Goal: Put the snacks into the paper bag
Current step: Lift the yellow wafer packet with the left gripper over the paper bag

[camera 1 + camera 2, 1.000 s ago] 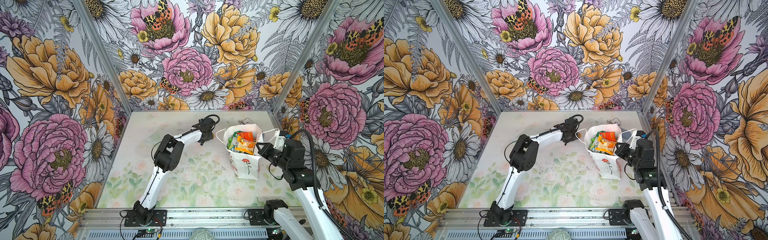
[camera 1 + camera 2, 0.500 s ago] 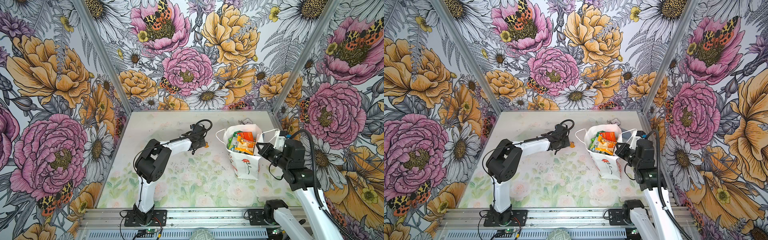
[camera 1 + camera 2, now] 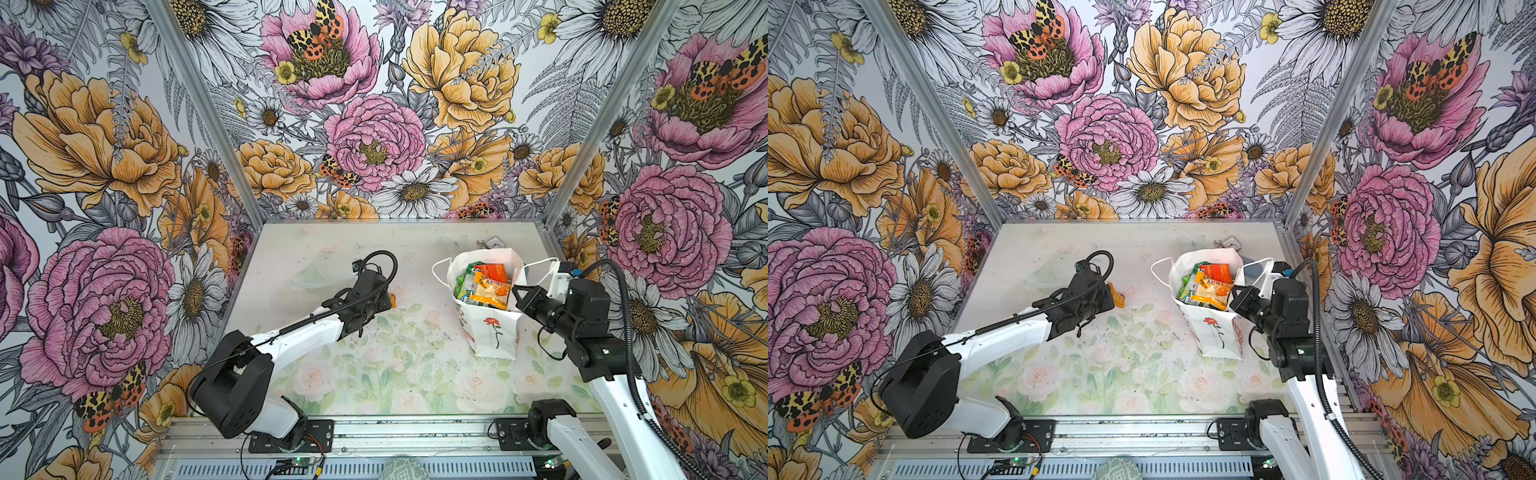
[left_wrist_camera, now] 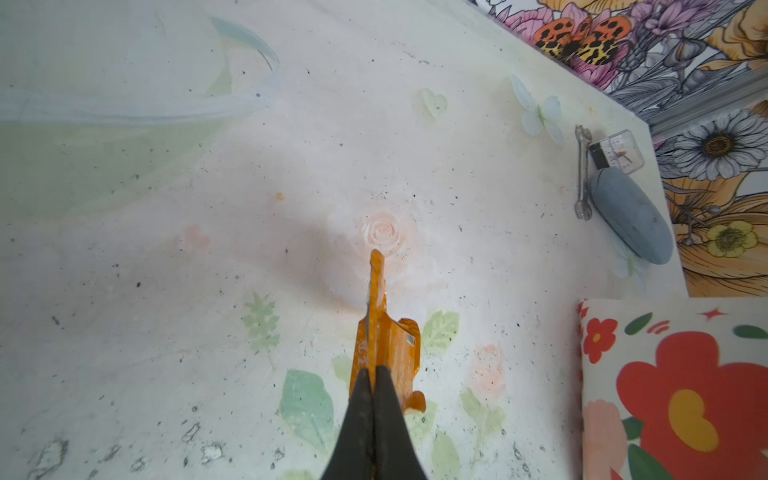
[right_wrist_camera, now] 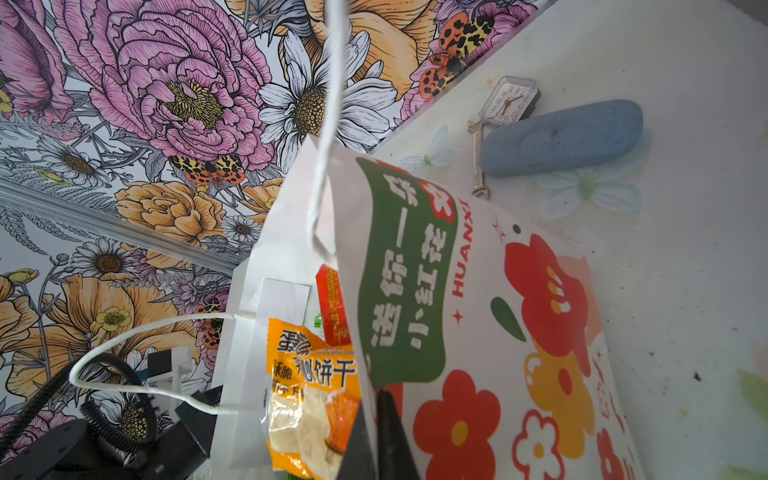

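The task looks nearly finished. The paper bag (image 3: 492, 332) stands upright on the surface (image 3: 374, 374), its mouth open, and it is crowded to the brim with snacks (image 3: 482, 284): green, orange and yellow packets show in both top views. The right wrist view shows a yellow biscuit packet (image 5: 309, 399) and a red packet (image 5: 332, 307) just inside the rim.

The right pincer (image 5: 376, 399) is pressed together on the upper edge of the bag's flower-printed side wall. That apparently steadies the bag and keeps its mouth spread.

The left pincer (image 4: 374, 372) is clamped on an orange packet (image 4: 388, 345), which juts forward from between its tips and is lifted well clear of the surface. The bag is off to one side of this pincer, well apart from it, so the packet has not yet reached the opening.

No other loose snack shows on the surface in any view, so this orange packet is probably the last. What is left is to carry it over the bag's mouth and let it drop among the others.

The wrench (image 4: 583, 174), the small clock (image 4: 619, 151) and a grey-blue oblong thing (image 4: 631, 220) lie far ahead of the left pincer and are not part of the job.
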`<state>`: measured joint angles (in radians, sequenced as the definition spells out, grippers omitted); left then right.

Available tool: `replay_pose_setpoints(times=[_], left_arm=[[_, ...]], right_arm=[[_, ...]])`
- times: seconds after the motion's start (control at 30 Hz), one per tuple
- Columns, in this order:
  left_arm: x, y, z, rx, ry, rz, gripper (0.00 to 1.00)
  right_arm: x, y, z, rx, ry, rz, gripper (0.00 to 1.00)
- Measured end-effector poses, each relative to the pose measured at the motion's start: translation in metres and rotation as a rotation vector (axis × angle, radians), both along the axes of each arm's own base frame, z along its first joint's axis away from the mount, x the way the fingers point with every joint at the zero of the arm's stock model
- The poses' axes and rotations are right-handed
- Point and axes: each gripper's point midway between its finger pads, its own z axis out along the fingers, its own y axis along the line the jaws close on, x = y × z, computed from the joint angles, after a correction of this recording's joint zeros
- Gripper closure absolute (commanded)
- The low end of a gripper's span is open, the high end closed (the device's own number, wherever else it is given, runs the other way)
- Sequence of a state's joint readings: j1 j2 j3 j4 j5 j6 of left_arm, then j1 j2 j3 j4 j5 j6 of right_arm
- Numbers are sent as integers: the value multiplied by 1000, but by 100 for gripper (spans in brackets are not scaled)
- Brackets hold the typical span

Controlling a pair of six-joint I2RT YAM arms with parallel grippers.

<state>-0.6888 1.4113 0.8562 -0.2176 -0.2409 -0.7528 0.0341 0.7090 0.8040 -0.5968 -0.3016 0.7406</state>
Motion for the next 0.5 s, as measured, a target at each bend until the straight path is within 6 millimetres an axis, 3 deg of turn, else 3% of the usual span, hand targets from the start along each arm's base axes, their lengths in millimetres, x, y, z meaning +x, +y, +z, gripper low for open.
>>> replay_pose_setpoints(times=[0.13, 0.5], left_arm=[[-14, -4, 40, -36, -90, -17, 100], [-58, 12, 164, -65, -360, -38, 100]], right_arm=[[0, 0, 0, 0, 0, 0, 100], [1, 1, 0, 6, 2, 5, 100]])
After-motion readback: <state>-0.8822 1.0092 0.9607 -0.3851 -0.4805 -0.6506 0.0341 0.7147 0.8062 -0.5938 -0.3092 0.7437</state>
